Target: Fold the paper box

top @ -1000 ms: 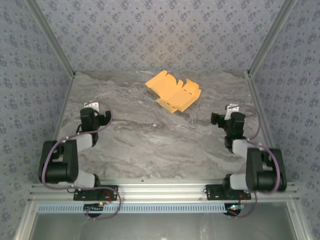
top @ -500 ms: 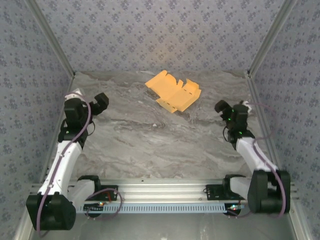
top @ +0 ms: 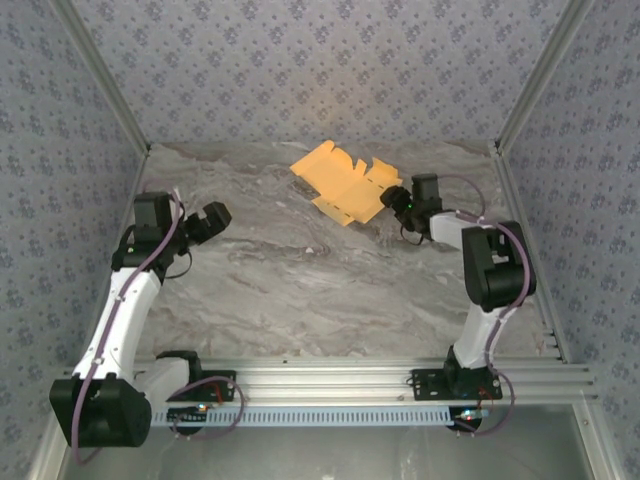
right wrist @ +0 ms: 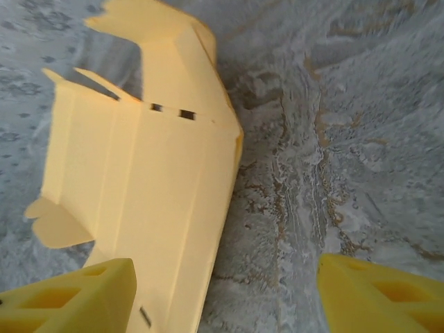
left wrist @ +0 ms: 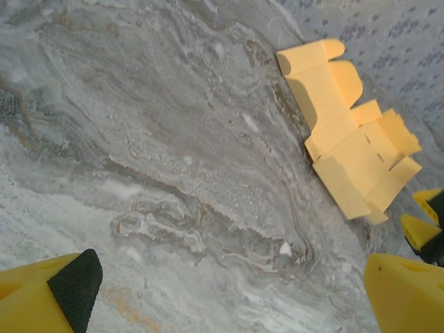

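The folding has hardly begun, as far as I can judge. The paper box (top: 346, 183) is a die-cut sheet spread open on the table (top: 300, 290), with no walls stood up and no tabs tucked in. A panel or two seem to lift slightly along their creases. Every fold is yet to be made.

In the overhead view the sheet lies at about 12 o'clock on the table, a little right of centre and near the far edge. The right gripper (top: 396, 201) is at the sheet's 4 o'clock corner. In its wrist view (right wrist: 229, 298) the jaws stand apart with the sheet's (right wrist: 139, 187) long edge running into the gap. One finger is over the card and the other over bare table, and nothing is clamped. The left gripper (top: 210, 218) hangs at 9 o'clock, well apart from the sheet. Its jaws (left wrist: 236, 291) are spread wide and empty, and it looks across at the card (left wrist: 354, 159).

Room is tight at 12 o'clock, where the back wall (top: 320, 70) rises just past the sheet. A push that way would probably jam the card against it. From 5 through 9 o'clock the table is bare, so dragging the sheet toward the middle looks like the easy way to give both arms reach. The notched flaps at the sheet's 2 to 3 o'clock side lie closest to the right arm and could snag on it.
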